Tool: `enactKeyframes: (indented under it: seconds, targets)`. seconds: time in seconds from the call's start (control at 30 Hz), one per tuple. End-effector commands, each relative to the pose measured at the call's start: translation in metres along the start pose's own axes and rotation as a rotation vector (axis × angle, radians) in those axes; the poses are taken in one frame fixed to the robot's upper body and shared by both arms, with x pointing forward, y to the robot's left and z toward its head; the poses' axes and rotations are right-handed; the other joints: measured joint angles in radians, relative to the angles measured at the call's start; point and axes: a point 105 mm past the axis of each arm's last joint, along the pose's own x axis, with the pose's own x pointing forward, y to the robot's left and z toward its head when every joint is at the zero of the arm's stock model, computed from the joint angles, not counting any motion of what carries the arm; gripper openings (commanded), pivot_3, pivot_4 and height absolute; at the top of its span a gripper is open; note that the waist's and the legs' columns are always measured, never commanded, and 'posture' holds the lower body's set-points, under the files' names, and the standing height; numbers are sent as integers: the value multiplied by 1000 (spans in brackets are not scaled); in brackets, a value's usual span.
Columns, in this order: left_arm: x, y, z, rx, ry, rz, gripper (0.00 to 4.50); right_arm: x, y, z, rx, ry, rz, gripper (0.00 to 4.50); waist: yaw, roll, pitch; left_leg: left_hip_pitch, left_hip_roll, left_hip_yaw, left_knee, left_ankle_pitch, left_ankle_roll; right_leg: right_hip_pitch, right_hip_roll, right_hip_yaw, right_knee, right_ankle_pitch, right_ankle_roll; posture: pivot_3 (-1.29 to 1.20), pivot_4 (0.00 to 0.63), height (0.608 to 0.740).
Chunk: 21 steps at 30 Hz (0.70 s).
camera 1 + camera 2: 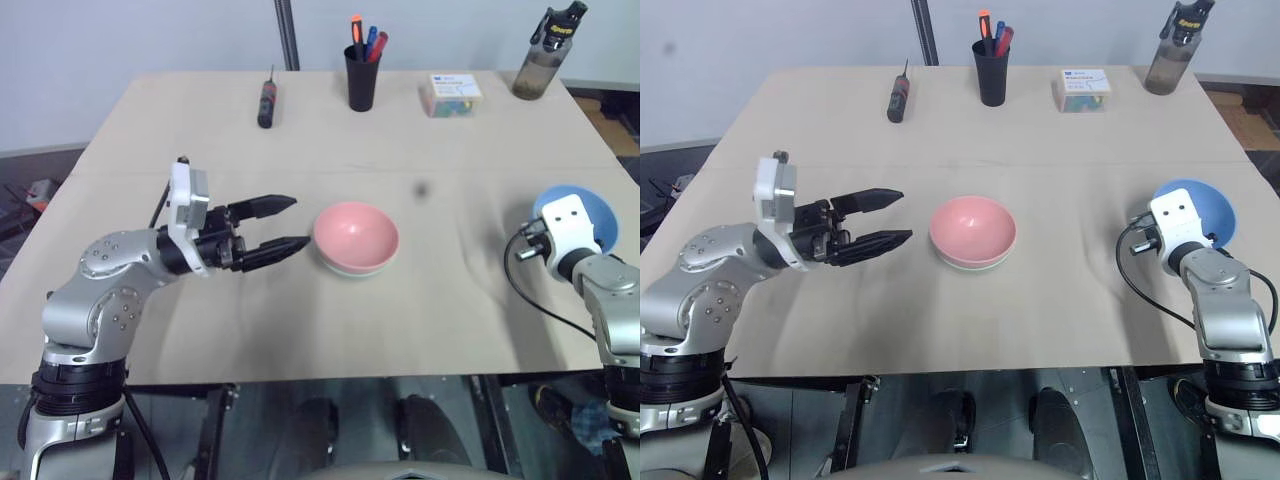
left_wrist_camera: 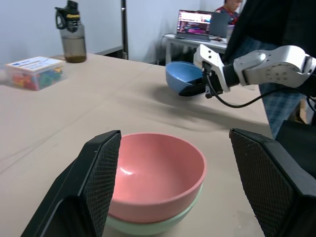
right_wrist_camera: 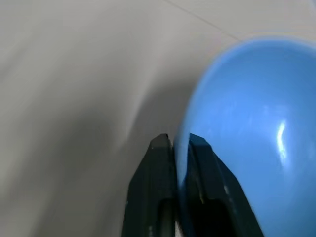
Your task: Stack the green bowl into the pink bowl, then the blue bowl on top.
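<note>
At table's right edge, right gripper [image 3: 178, 143] pinches blue bowl's [image 3: 247, 128] rim; left gripper [image 1: 278, 224] gapes beside pink bowl [image 1: 356, 236].

Even, bright indoor light; soft shadows; blurred right wrist view.

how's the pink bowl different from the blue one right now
The pink bowl sits upright on the table, nested in the green bowl; the blue bowl is tilted, its rim pinched by the right gripper. The pink one lies mid-table, the blue one near the right edge. Both are small, round and plain.
</note>
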Motion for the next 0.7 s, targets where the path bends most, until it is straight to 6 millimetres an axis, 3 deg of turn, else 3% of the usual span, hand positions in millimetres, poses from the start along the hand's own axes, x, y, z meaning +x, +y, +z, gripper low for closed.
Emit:
enactKeyframes:
  seconds: [0.03,0.1,0.2,0.27,0.33,0.43,0.57,0.7]
  targets:
    - [-4,-1,12,58,-19,25,3707,-9,10,49,-59,-190,94,61,0,0,0,0,0,0,0,0,0,0,0,0,0,0,0,0,150,740]
    - [-6,1,10,51,-23,47,3707,-18,34,77,-86,-317,239,61,-2,0,0,0,0,0,0,0,0,0,0,0,0,0,0,0,150,740]
    - [-15,4,1,29,-4,84,3707,-51,99,133,-93,-561,584,61,-19,1,0,0,2,0,0,0,0,0,1,1,0,0,0,0,150,740]
    - [-21,5,-5,16,15,100,3707,-68,131,153,-104,-630,760,61,-25,1,0,0,4,0,0,0,0,0,2,0,0,0,0,0,150,740]
    - [-25,5,-8,12,29,109,3707,-77,149,164,-111,-662,866,61,-21,0,0,1,4,-1,0,0,0,0,2,-1,0,0,0,0,150,740]
    - [-30,6,-9,15,41,123,3707,-84,172,170,-125,-672,1006,61,-5,-1,-1,0,2,-3,1,0,0,0,0,-3,-1,0,0,0,150,740]
    - [-33,5,-5,30,31,150,3707,-74,205,146,-139,-544,1193,61,3,-2,-1,0,0,-3,2,0,0,1,-1,-3,-1,0,0,0,150,740]
    - [-37,2,-5,15,28,175,3707,-64,206,139,-164,-522,1198,1508,1,-1,-1,-1,1,-3,2,0,0,0,-1,-3,0,0,0,0,150,740]
